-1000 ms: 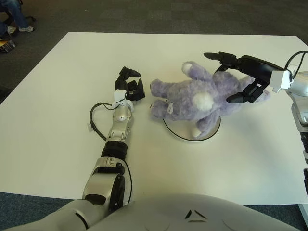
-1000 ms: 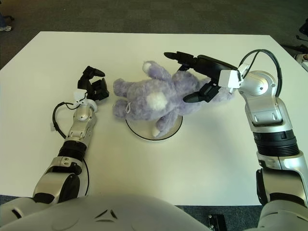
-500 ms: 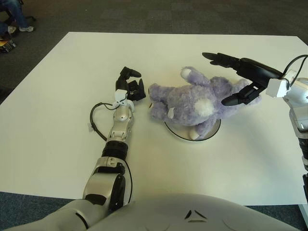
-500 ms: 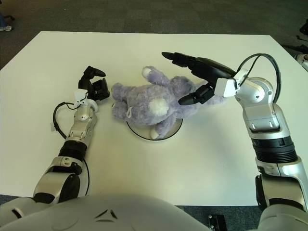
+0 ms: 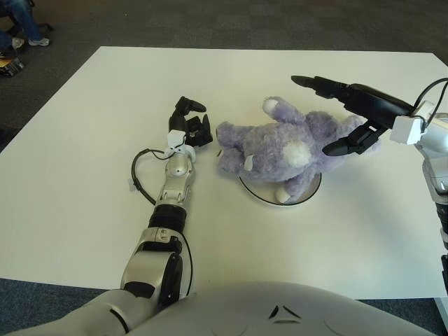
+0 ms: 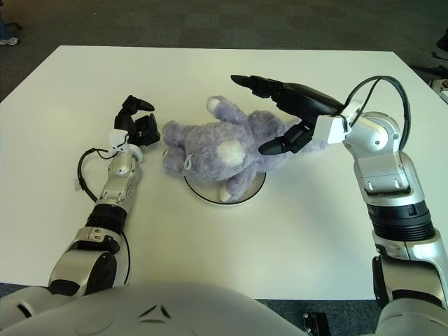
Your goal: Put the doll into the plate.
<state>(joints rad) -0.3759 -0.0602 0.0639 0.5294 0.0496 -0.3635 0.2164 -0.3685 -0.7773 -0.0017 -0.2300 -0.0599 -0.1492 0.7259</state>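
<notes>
A purple plush doll [image 5: 283,149] lies on its side across a white plate [image 5: 310,195] with a dark rim, near the table's middle. Its rear hangs over the plate's left edge and its head over the right edge. My right hand [image 5: 344,115] hovers at the doll's right end with fingers spread wide, one stretched above the doll and another below, holding nothing. My left hand [image 5: 190,126] shows just left of the doll's feet, its fingers relaxed and empty.
The white table [image 5: 84,140] fills most of the view, with dark carpet beyond its far edge. A black cable [image 5: 136,175] loops beside my left forearm. A person's legs [image 5: 24,21] show at the far left corner.
The doll dropped from a lifted, tilted pose to lie flat on the plate. My right hand let go of it and stayed roughly in place. The left hand stayed put.
</notes>
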